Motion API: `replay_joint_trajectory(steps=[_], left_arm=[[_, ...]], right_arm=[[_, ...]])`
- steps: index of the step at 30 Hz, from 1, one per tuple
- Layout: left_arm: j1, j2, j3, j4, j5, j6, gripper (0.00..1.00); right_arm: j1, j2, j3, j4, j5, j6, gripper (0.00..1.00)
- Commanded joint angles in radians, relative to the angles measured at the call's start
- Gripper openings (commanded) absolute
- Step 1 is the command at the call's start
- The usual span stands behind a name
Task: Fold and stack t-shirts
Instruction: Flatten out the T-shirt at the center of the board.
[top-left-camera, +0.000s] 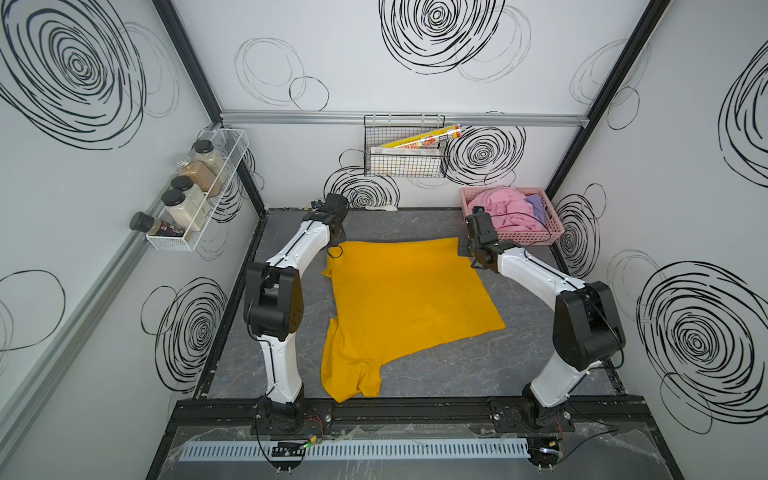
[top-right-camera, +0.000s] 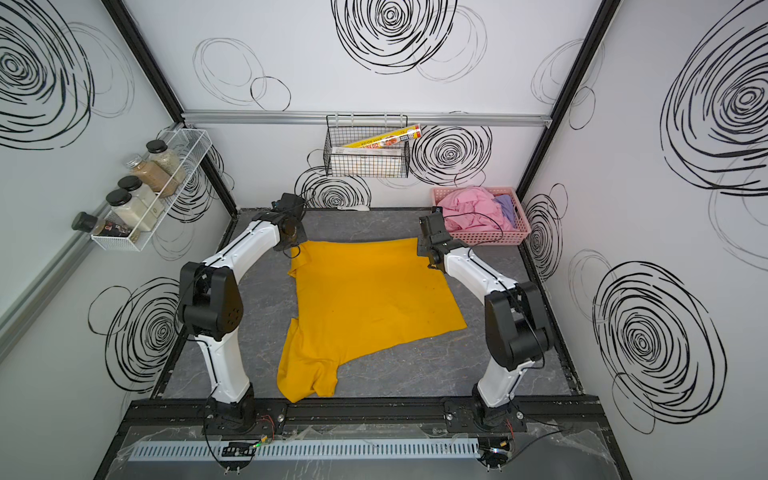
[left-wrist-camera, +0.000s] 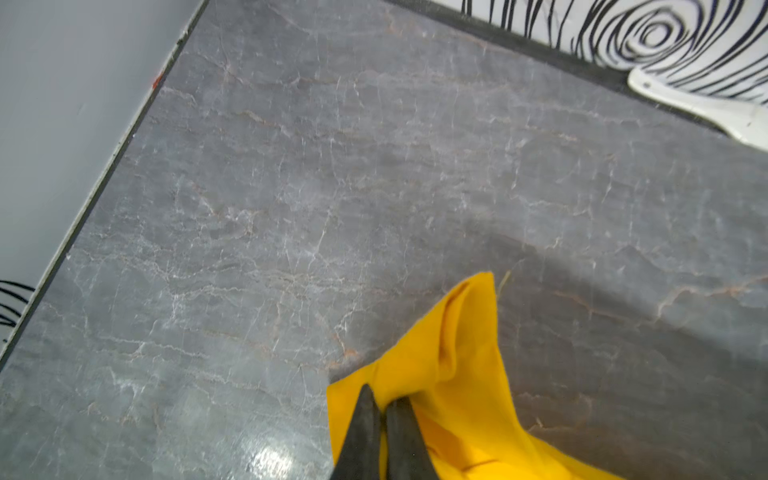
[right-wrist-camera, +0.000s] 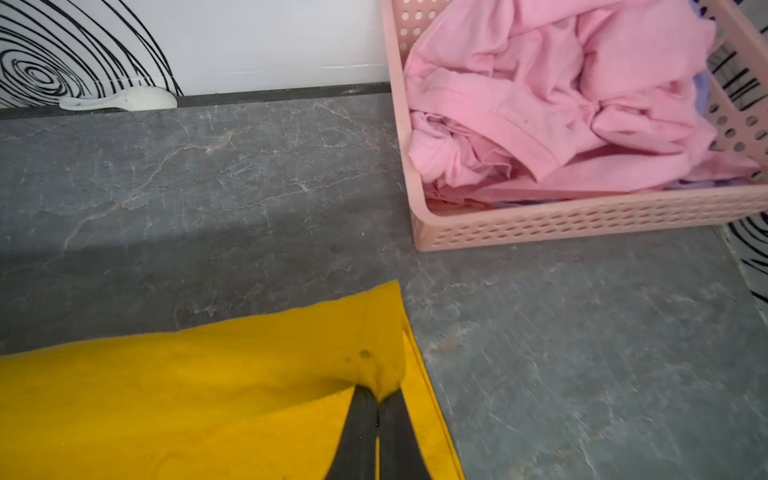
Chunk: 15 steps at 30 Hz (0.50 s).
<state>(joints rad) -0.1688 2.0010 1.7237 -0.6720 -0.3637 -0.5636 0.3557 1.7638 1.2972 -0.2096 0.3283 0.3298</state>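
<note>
Jaws of the left gripper and right gripper each close tight on a far corner of the mustard-yellow cotton t-shirt. It lies spread on the grey marble-patterned tabletop, long axis running from them toward the near left; the far edge would likely fold nearward

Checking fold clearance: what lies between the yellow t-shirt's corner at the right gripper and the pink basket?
Bare grey tabletop, nothing else, between yellow t-shirt and pink basket; the right wrist view shows it.
</note>
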Motion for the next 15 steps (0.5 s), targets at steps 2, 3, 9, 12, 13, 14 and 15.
replay_joint_trajectory(steps=[2, 3, 9, 12, 13, 14, 15], left_arm=[[0.001, 0.025, 0.077, 0.111, 0.033, 0.021, 0.00], [-0.003, 0.025, 0.086, 0.138, 0.035, 0.028, 0.00], [-0.028, 0.013, 0.085, 0.313, -0.026, 0.072, 0.09], [-0.052, 0.024, 0.093, 0.313, -0.309, 0.046, 0.55], [-0.061, 0.028, 0.102, 0.278, -0.450, 0.014, 0.63], [-0.062, 0.030, 0.111, 0.234, -0.560, -0.026, 0.65], [-0.060, 0.030, 0.117, 0.199, -0.631, -0.064, 0.67]], right_arm=[[0.001, 0.075, 0.112, 0.065, 0.011, -0.010, 0.00], [0.002, 0.093, 0.126, 0.077, 0.011, -0.018, 0.00], [0.003, 0.191, 0.218, 0.136, -0.013, -0.039, 0.41], [0.003, 0.225, 0.278, 0.125, -0.045, -0.054, 0.55], [0.004, 0.223, 0.312, 0.116, -0.053, -0.056, 0.56], [0.005, 0.214, 0.321, 0.117, -0.065, -0.063, 0.56], [0.007, 0.201, 0.321, 0.118, -0.072, -0.068, 0.56]])
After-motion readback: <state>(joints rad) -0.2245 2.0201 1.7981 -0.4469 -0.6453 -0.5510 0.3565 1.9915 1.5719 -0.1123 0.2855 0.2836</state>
